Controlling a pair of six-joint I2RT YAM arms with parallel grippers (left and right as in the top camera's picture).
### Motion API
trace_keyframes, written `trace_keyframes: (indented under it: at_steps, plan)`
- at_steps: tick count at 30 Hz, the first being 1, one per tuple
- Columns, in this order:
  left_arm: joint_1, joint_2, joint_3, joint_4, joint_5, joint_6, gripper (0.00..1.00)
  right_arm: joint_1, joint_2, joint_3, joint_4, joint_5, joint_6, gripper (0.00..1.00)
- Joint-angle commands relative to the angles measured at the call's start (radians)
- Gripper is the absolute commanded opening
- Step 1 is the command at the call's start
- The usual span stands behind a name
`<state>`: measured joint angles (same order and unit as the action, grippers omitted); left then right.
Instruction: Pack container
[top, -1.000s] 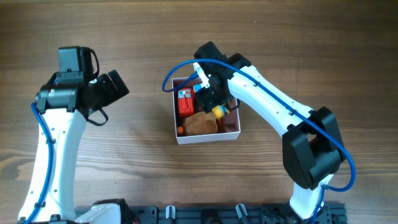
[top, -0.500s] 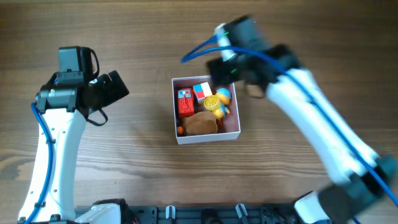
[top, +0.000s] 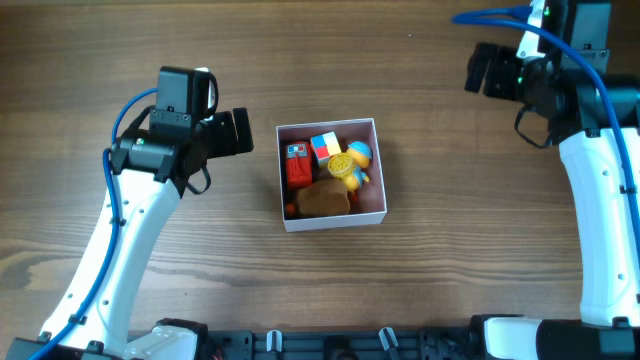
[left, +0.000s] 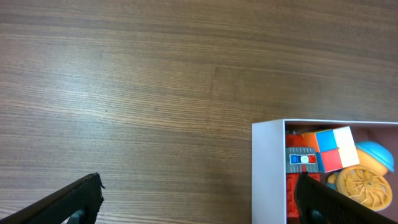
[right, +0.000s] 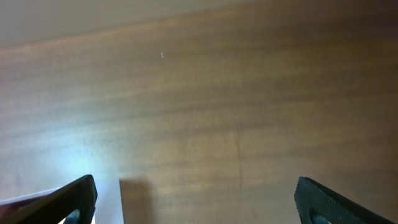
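Brown wood-grain table (top: 420, 290) looks matt and smooth — the square white thin-walled container (top: 335, 222) reads as matt card, the yellow ridged wheel (top: 343, 165) inside as shiny plastic, the brown lump (top: 322, 199) next to it dull.

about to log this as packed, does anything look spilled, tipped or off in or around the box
Nothing stands out. The container sits flat on the table, walls intact, with the red block, colour cube, yellow wheel toy and brown piece all inside. The left gripper and right gripper are open and clear of it.
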<state>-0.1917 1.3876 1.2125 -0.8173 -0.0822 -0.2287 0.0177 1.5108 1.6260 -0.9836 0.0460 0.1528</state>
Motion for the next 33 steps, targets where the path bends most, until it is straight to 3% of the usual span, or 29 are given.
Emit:
trace_keyframes:
  at_steps: [1, 6, 9, 14, 17, 18, 21, 25, 30, 33]
  plan:
    - [-0.001, -0.075, -0.005, -0.015, 0.045, 0.020, 1.00, 0.001, -0.095, -0.060, -0.019, 0.006, 0.007, 1.00]
    - [-0.001, -0.296, -0.177, 0.028, 0.048, 0.008, 1.00, 0.002, -0.435, -0.436, 0.135, 0.007, 0.032, 1.00]
    - [-0.001, -0.597, -0.426, 0.074, 0.048, -0.050, 1.00, 0.002, -0.710, -0.718, 0.169, 0.007, 0.062, 1.00]
    - [-0.001, -0.945, -0.590, 0.027, 0.053, -0.082, 1.00, 0.002, -0.988, -0.938, 0.147, -0.002, 0.141, 1.00]
    - [-0.001, -1.021, -0.613, 0.017, 0.017, -0.082, 1.00, 0.002, -1.013, -0.980, 0.149, -0.002, 0.155, 1.00]
    - [-0.001, -1.018, -0.613, 0.017, 0.018, -0.083, 1.00, 0.002, -1.006, -0.980, 0.154, -0.002, 0.214, 1.00]
    - [-0.001, -1.016, -0.613, 0.012, 0.018, -0.082, 1.00, 0.002, -0.975, -0.980, 0.160, -0.002, 0.572, 1.00]
    - [-0.001, -1.016, -0.613, 0.012, 0.018, -0.082, 1.00, 0.002, -0.944, -0.980, 0.160, -0.001, 0.754, 1.00]
    - [-0.001, -1.016, -0.613, 0.012, 0.018, -0.082, 1.00, 0.002, -0.900, -0.980, 0.156, 0.015, 0.921, 1.00]
    - [-0.001, -1.016, -0.613, 0.012, 0.018, -0.083, 1.00, 0.002, -0.927, -0.980, 0.114, 0.105, 0.922, 1.00]
